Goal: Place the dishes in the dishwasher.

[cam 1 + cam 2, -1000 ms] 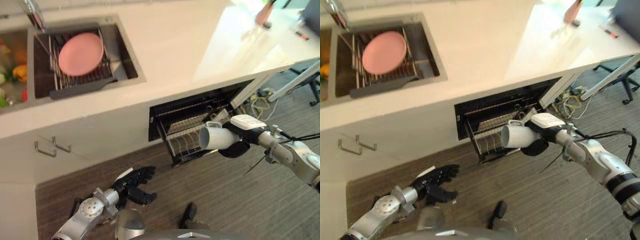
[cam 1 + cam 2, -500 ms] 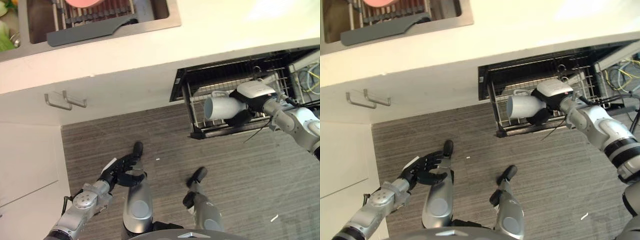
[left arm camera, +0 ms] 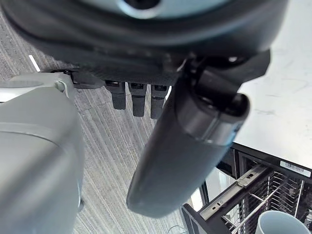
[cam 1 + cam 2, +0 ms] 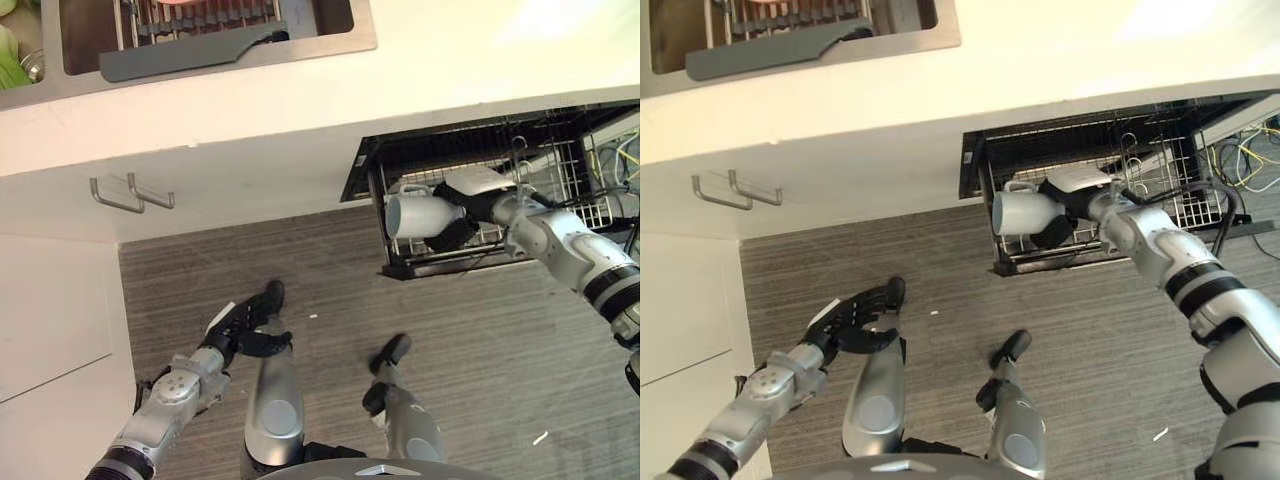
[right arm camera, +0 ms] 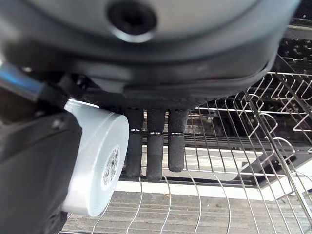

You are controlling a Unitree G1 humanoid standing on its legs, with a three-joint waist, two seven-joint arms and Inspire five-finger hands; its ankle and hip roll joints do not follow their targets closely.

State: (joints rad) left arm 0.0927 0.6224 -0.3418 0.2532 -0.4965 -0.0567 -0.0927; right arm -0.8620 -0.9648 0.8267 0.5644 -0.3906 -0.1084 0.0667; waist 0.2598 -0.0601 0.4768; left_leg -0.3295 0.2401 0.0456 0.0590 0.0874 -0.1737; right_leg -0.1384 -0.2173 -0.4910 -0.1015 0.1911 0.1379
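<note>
mug: white mug (image 4: 412, 215) lies on its side in the right hand (image 4: 455, 203), open mouth pointing away from the palm and toward the robot's left, handle on the cabinet side.
change: since half a second ago the mug has gone deeper over the pulled-out dishwasher rack (image 4: 560, 165); it now sits over the rack's left front corner instead of hanging at the front edge. Whole view shifted a little too, so part of that is camera.
meaning: looks like the approach is nearly done; what remains is lowering and release. Mug not yet set on the wires, as far as the head views show.
right hand: thumb and fingers (image 5: 155, 148) closed round the mug, wrist view shows the mug's base against the thumb, rack tines just past the fingertips. Arm reaches in from the right, forearm roughly level, wrist over the rack.
left hand: left hand (image 4: 243, 326) hangs low over the floor (image 4: 200, 270), well apart from the rack, fingers loosely extended, holding nothing.
sink: drying rack (image 4: 195, 15) in the sink (image 4: 350, 40) far above the right hand.
</note>
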